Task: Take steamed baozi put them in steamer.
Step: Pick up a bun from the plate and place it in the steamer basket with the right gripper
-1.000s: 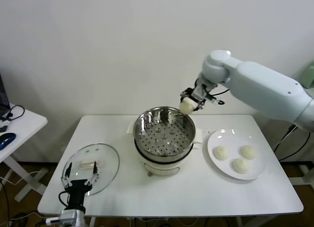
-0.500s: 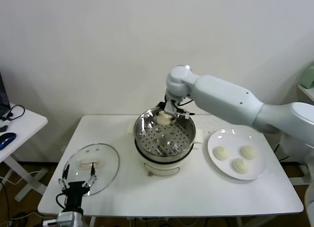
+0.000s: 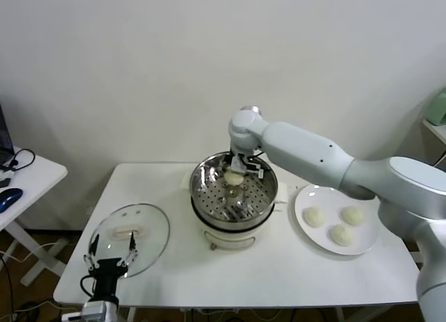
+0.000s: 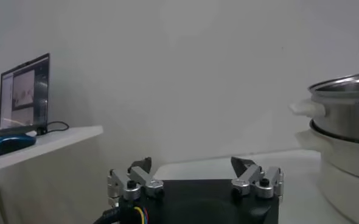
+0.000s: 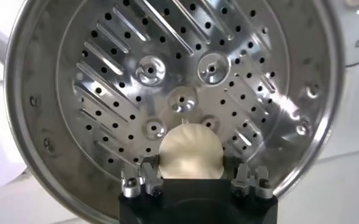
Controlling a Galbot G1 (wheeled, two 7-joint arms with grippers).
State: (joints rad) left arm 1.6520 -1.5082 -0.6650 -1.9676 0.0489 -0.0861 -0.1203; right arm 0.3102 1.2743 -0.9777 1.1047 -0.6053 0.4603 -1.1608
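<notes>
Right gripper (image 3: 235, 174) has descended into steamer (image 3: 267, 194), clamped on one baozi (image 3: 233, 178); left gripper (image 3: 109, 256) parked, fingers spread.

Looks like a lab or test room staged as a kitchen corner, not a real home. Bare white wall (image 3: 139, 71) behind, plain white folding table (image 3: 244, 273) with just a steamer (image 3: 234, 196), a glass lid (image 3: 129, 238) and a plate (image 3: 336, 228) of buns (image 3: 341, 233). Off to the side stands a second white desk (image 3: 28, 182) with a laptop (image 4: 24, 94), blue mouse (image 3: 10, 198) and loose cables (image 3: 21, 157).
</notes>
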